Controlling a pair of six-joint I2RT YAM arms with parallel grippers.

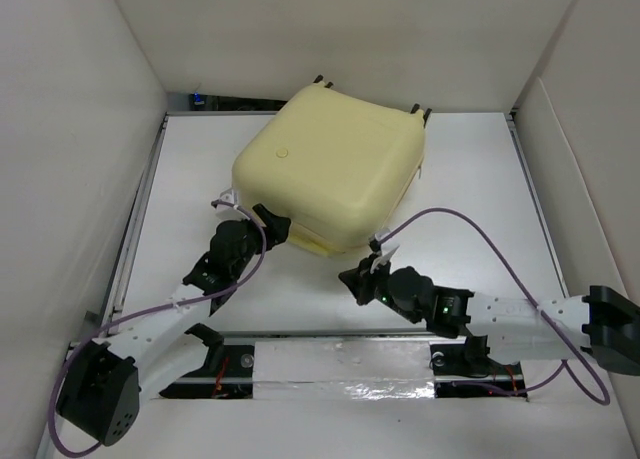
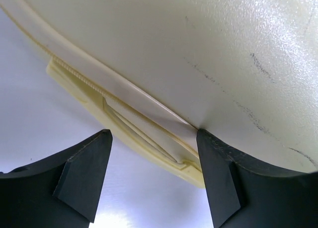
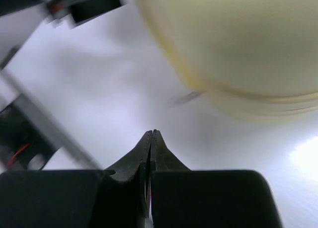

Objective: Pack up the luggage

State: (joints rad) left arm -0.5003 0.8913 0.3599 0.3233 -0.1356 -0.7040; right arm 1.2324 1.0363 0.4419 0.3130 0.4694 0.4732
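From above: the closed luggage [image 1: 330,164] lies flat at mid-table [image 1: 480,209], wheels to the far side, turned slightly askew. The left fingers [image 1: 270,219] sit at its near-left corner and the right fingers [image 1: 358,279] stop just short of its near edge, so the left arm is nearer. A round emblem [image 1: 283,151] on the lid is too small to read.

Left wrist: the fingers [image 2: 84,173] stand spread and pinch nothing. One tip touches the shell by the seam [image 2: 149,101], and the luggage fills the view ahead.

Right wrist: the fingers [image 3: 144,158] are pressed together and empty, with the luggage ahead to the right, apart from them. No writing is legible.
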